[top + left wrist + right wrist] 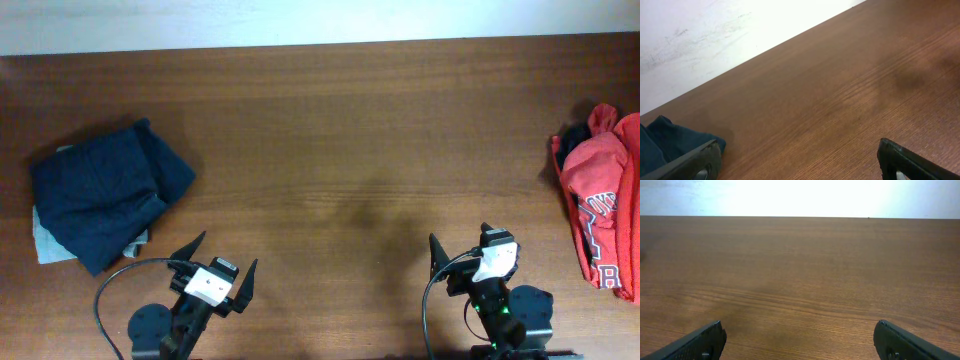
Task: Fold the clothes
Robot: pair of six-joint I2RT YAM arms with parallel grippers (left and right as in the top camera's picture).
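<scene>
The clothes lie in two heaps. At the left, a folded dark navy piece (105,190) rests on a pale grey-green piece (48,243); its corner shows in the left wrist view as navy cloth (662,142). At the right edge an orange-red T-shirt (605,205) with white lettering is bunched up, with a dark piece (573,140) behind it. My left gripper (228,252) (800,161) is open over bare wood, just right of the navy piece. My right gripper (460,245) (800,339) is open and empty, left of the red heap.
The brown wooden table (330,140) runs between the two heaps, and a pale wall (800,195) lies beyond its far edge. Both arm bases stand at the near edge.
</scene>
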